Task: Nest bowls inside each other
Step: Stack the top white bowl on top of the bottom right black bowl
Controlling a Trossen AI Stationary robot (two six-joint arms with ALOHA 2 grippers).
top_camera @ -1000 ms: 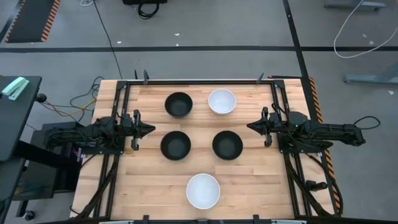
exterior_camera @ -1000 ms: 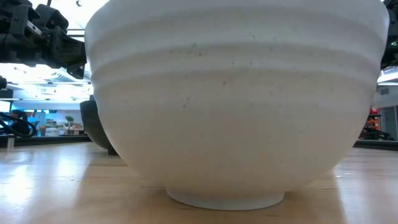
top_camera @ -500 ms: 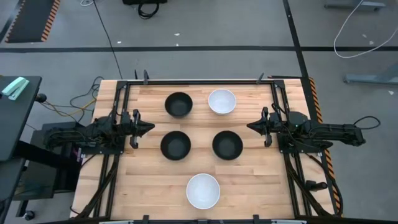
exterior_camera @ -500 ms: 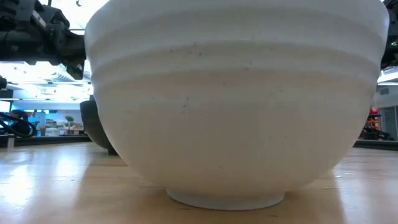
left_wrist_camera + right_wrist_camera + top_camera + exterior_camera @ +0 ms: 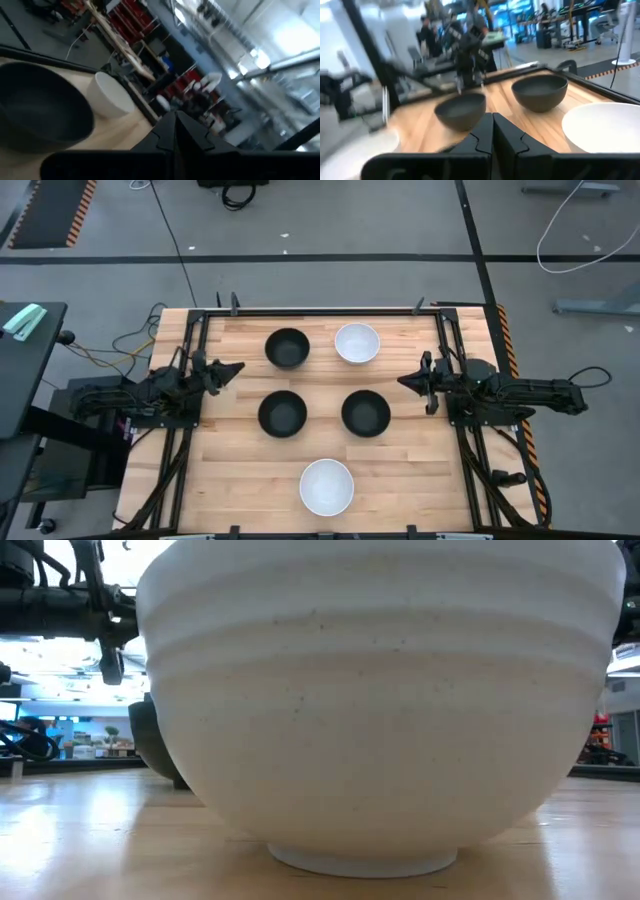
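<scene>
White bowl [image 5: 380,705] fills low view, hiding most else. Left gripper [image 5: 232,368] closed, now angled toward far black bowl [image 5: 287,348]; right gripper [image 5: 404,382] closed, unmoved.

Grey concrete floor [image 5: 350,220] crossed by black tape lines [image 5: 300,256] — a hazard-striped mat [image 5: 50,212] at one corner.
</scene>
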